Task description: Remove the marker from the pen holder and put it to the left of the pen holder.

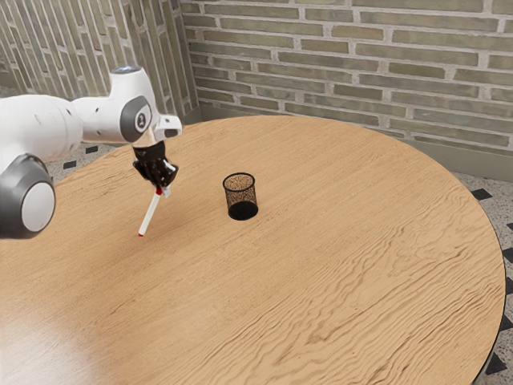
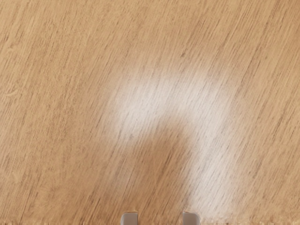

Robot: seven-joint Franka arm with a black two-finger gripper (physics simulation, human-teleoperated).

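On the exterior view's left side, a white arm [image 1: 50, 128] with grey joint covers reaches out over a round wooden bench [image 1: 321, 265]. The black jaws at its end point downward and are closed on the marker [image 1: 149, 214], gripping it close to its upper end. From where I stand, the marker hangs at a slant, a pale stick with red at both ends, its lower end leaning toward the exterior view's left and the near side. Whether that lower end touches the wood, I can't tell.

Toward the exterior view's right of the marker and apart from it, the pen holder [image 1: 243, 211] stands upright on the bench, a round dark mesh cup with a black rim and a solid-looking black bottom.

Beneath the jaws, the wrist view shows plain wood grain, with a bright, curved sheen [image 2: 213, 154] around a darker brown patch; the two grey tips of the jaws come in at that view's edge, a little apart from each other. Beyond the far side of the bench rises a brick wall [image 1: 345, 64], and past its right side lies a speckled floor [image 1: 490, 210] with black diamond tiles.
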